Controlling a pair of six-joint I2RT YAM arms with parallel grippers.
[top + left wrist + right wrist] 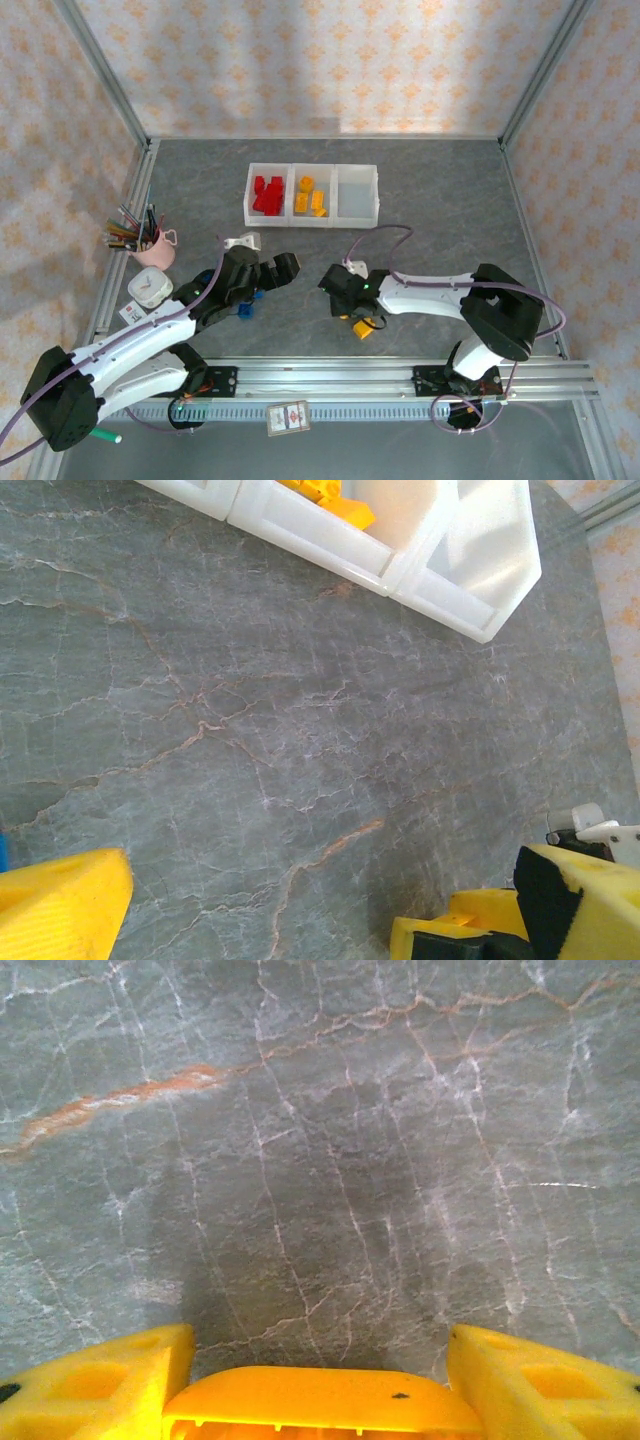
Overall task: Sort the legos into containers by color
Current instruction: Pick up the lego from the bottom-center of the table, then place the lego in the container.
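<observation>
Containers [360,217] stand as one white row at the far middle of the surface [450,210]. You see red legos [265,193] in the left compartment, orange-yellow legos [309,197] in the middle one, and the pale floor of the right one. From the left wrist, a corner of the containers [470,570] crosses the top of the frame. A yellow piece [335,502] lies in one compartment, cut off by the edge.

Blue legos [244,308] lie on the surface beneath your left arm, half covered by it, so you cannot count them. Just beside your right claw [342,303], toward the near edge, an orange-yellow piece [362,328] shows with a black cable [372,322] across it. You cannot tell whether it is the brick seen from the right wrist.

Your left claw [268,256] is released, its fingers [60,905] spread wide over bare surface short of the containers. Your right claw is clenched on an orange-yellow brick [320,1400], which fills the gap between its fingers [545,1380]; the brick's near part is cut off.

The left arm runs from the near left diagonally toward the middle, low over the surface. The right arm bends at its elbow on the right and stretches its forearm leftward. Both claws end near each other, well apart from the containers.
</observation>
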